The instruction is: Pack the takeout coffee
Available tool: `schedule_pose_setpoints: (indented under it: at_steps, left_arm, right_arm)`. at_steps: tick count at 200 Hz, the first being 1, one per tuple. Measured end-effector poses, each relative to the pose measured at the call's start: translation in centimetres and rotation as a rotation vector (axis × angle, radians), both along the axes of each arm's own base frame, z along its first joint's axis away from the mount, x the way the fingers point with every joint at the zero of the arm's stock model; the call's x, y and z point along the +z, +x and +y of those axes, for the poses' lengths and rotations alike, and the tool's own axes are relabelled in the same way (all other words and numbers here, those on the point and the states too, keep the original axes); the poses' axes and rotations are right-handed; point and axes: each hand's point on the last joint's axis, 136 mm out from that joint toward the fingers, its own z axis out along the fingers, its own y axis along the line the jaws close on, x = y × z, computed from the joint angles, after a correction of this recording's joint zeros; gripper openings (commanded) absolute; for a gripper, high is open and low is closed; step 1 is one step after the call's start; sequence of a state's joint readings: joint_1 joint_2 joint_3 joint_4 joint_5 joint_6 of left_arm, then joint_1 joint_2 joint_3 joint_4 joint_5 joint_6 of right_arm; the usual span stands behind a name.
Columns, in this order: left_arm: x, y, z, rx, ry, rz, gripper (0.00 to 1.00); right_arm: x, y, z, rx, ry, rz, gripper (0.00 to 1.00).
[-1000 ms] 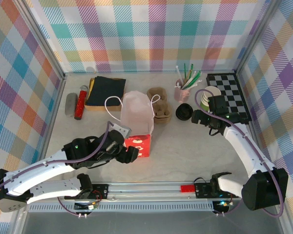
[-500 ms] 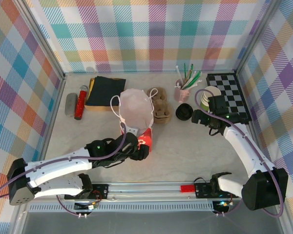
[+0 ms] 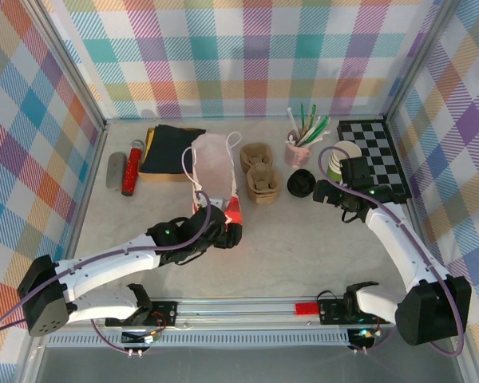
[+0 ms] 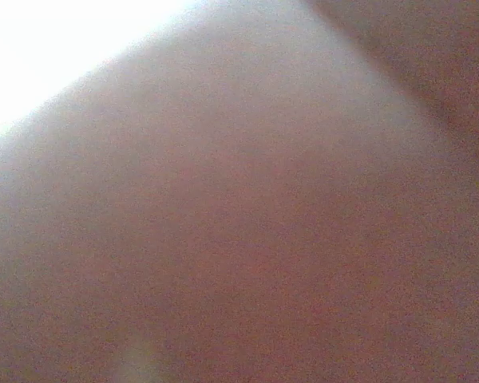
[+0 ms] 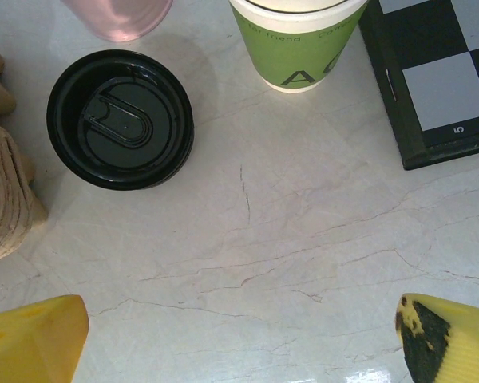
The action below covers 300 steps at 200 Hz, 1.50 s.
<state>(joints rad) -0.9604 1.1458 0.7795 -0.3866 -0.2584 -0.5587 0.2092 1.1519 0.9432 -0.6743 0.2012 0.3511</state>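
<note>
The right gripper [image 3: 323, 191], spread wide, hovers by the loose black lids; the left gripper [image 3: 230, 231] touches the paper bag [image 3: 215, 163], grip unclear.

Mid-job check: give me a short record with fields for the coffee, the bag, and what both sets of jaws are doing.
coffee: black lids lying loose on the table, not gripped
neighbours: carrier on one side, lidless green cup on the other
bag: left of the carrier, red base toward the arms
left gripper: at the bag's red base; jaws' state unclear
right gripper: jaws wide open, empty, over bare table beside the black lids
packed: not yet
</note>
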Motion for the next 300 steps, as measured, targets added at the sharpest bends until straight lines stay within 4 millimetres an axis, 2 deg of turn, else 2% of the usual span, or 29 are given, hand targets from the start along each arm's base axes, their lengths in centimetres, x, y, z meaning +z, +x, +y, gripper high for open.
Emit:
schedule_pose_setpoints:
  at_steps: [39,131,161,209,229,266,300]
  left_arm:
    - [-0.3,2.4,-0.2,-0.02,0.031,-0.008,0.81]
    - [0.4,9.8,-0.7,-0.053,0.048,-0.009,0.81]
    - [0.8,11.1,-0.6,-0.066,0.055,-0.017,0.82]
    - [0.7,10.2,-1.1,-0.101,0.054,0.006,0.87]
    - [1.3,9.2,-1.4,-0.114,0.049,0.009,0.94]
    - [3.4,6.3,-2.3,-0.16,0.034,-0.008,0.96]
    - [6.3,4.2,-1.9,-0.165,0.003,-0.054,0.97]
  right_arm:
    - [0.0,0.0,0.0,0.0,0.001,-0.002,0.98]
    - [0.0,0.1,-0.1,-0.003,-0.008,-0.001,0.99]
    - [0.1,1.0,0.0,0.012,-0.026,0.009,0.99]
    - [2.7,2.6,0.3,0.057,-0.049,-0.049,0.99]
    - [3.5,2.8,0.5,0.082,-0.056,-0.059,0.99]
    - [3.8,3.4,0.8,0.128,-0.081,-0.033,0.99]
    - [4.0,3.9,1.0,0.165,-0.105,-0.01,0.99]
